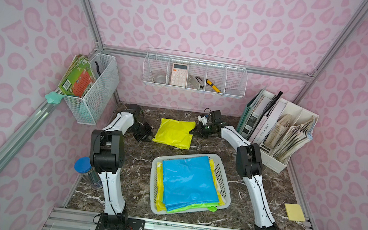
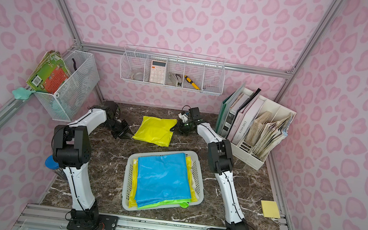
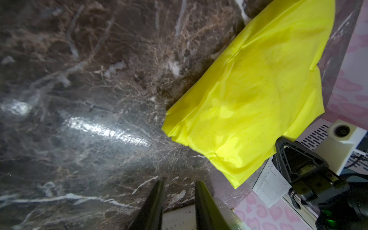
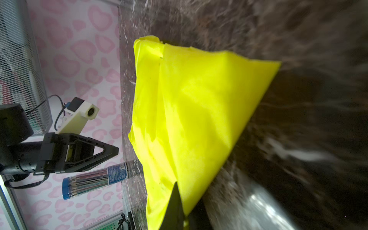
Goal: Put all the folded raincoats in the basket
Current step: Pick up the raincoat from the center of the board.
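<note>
Right wrist view shows the right gripper (image 4: 184, 209) pinched shut on the right edge of the folded yellow raincoat (image 4: 189, 119). The left gripper (image 3: 180, 181) stands narrowly parted and empty, just left of it. That raincoat lies on the marble table (image 1: 138, 162), beyond the white basket (image 1: 222, 176).

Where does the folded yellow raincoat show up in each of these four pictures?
In a top view: yellow raincoat lies mid-table, beyond the basket.
In a top view: raincoat, same spot.
Left wrist: raincoat spreads beyond the left gripper.
Right wrist: raincoat fills the middle, corner pinched by the right gripper.
Shared landmark: dark marble table beneath it.
</note>
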